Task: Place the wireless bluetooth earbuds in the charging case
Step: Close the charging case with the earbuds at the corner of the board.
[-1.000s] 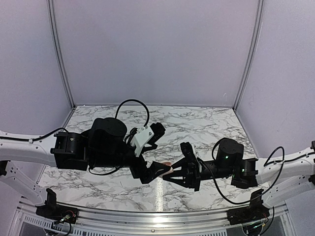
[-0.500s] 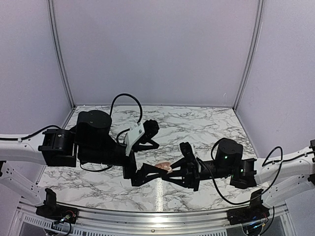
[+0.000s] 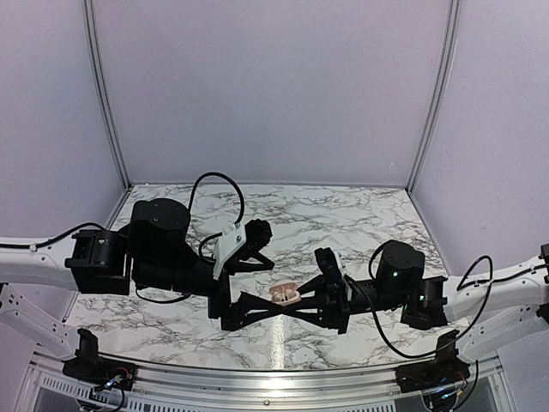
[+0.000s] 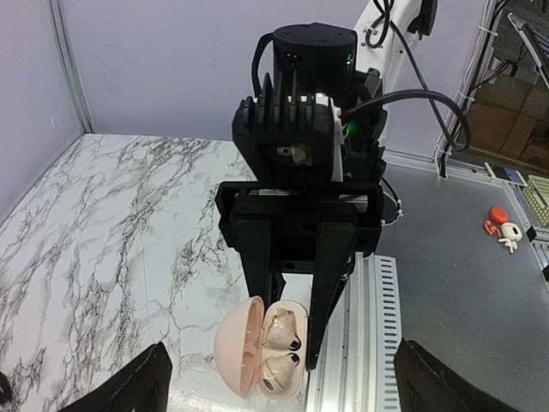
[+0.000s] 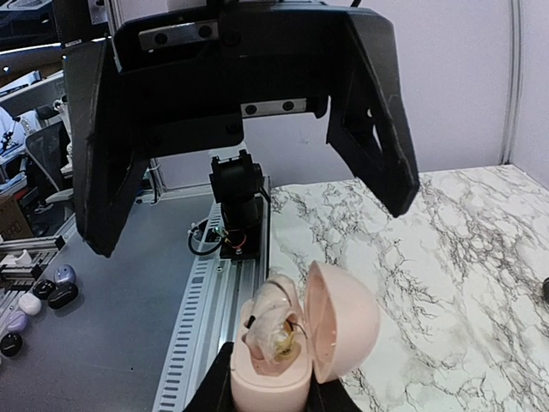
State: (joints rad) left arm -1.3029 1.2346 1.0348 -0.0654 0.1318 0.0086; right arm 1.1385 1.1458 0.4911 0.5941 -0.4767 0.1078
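The charging case (image 4: 257, 343) is pale pink and its hinged lid (image 5: 343, 322) stands open. My right gripper (image 5: 268, 399) is shut on the case's lower half and holds it above the table's near edge. Two pale earbuds with dark tips (image 4: 283, 330) lie in its wells. My left gripper (image 4: 287, 386) is wide open and faces the case from a short way off without touching it. From above, the case (image 3: 283, 293) sits between the left gripper (image 3: 262, 283) and the right gripper (image 3: 300, 302).
A slotted aluminium rail (image 4: 369, 326) runs along the marble table's (image 4: 111, 240) near edge, with an arm's base (image 5: 236, 215) bolted to it. Several spare earbud cases (image 5: 39, 292) lie on the grey bench beyond the rail. White walls (image 3: 274, 86) close in the table.
My left gripper has drawn back to the left, away from the case it was against. The case now shows with its lid open in the right gripper, which has not moved.
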